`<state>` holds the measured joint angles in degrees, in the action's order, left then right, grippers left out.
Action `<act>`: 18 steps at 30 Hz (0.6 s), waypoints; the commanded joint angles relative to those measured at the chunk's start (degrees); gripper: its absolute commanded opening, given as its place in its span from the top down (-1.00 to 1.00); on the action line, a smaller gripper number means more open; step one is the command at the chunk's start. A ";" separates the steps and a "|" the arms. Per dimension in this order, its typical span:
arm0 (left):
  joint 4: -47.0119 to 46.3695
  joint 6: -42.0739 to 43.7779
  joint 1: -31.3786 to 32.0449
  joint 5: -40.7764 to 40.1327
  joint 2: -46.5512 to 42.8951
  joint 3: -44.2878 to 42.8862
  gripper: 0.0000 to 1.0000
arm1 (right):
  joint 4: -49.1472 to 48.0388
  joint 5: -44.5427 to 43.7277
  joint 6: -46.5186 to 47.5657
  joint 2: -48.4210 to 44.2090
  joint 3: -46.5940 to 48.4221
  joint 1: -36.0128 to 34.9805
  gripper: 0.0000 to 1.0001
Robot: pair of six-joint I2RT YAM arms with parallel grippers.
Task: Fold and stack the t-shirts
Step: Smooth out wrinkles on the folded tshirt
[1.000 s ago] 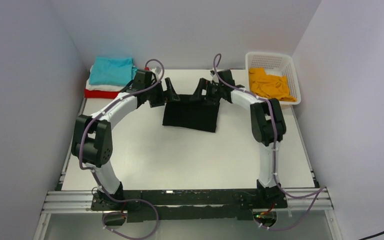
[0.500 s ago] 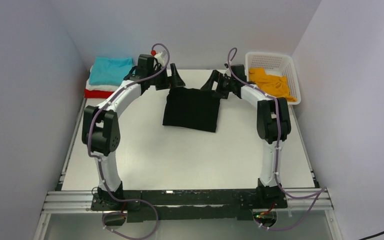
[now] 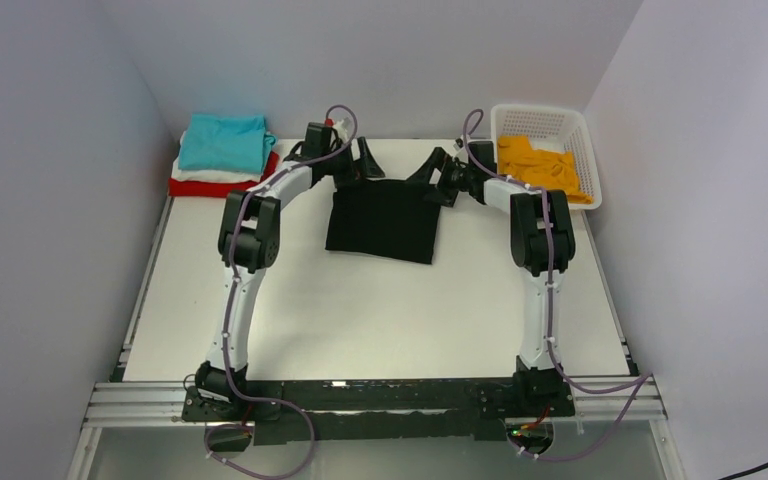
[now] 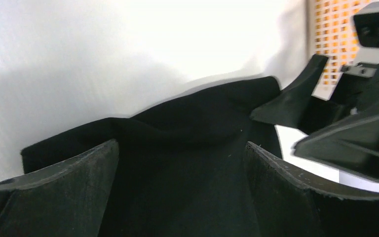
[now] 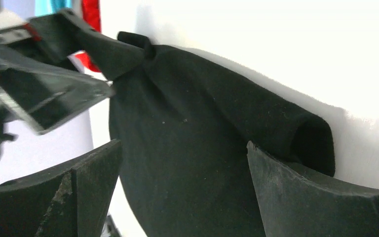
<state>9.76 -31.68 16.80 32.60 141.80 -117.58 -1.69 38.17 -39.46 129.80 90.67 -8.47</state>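
A black t-shirt (image 3: 382, 220), folded into a rectangle, lies flat at the back middle of the table. My left gripper (image 3: 364, 165) hangs open at its far left corner. My right gripper (image 3: 431, 170) hangs open at its far right corner. Neither holds cloth. In the left wrist view the black t-shirt (image 4: 187, 148) lies between and beyond the spread fingers (image 4: 74, 182). In the right wrist view the black t-shirt (image 5: 197, 133) lies the same way, with a rolled fold at its right. A folded stack with teal (image 3: 222, 142) on top, then white and red (image 3: 200, 187), sits at the back left.
A white lattice basket (image 3: 580, 130) at the back right holds a crumpled orange t-shirt (image 3: 540, 168). Grey walls close in the table on the left, back and right. Both arms reach far across the table to its back.
Both grippers have moved back and a little to the right at the black t-shirt's far edge; the shirt now lies flat. The left arm has stretched out further.
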 commanded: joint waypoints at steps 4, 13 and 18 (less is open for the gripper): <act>2.75 -3.77 -1.32 0.16 0.66 6.74 -0.99 | -0.52 3.99 -1.17 4.82 -0.73 1.53 -1.00; -3.24 -3.92 -0.70 -3.66 -20.32 39.45 -0.98 | -5.66 3.49 -0.22 -7.77 -20.73 -0.48 -1.00; -3.25 -2.29 -0.28 -9.32 -29.03 41.60 -0.97 | -1.38 -0.15 3.31 -15.02 -21.13 -1.45 -1.00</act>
<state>1.69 -36.07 16.93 30.74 116.68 -74.54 -10.79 43.70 -40.91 119.00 69.30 -9.91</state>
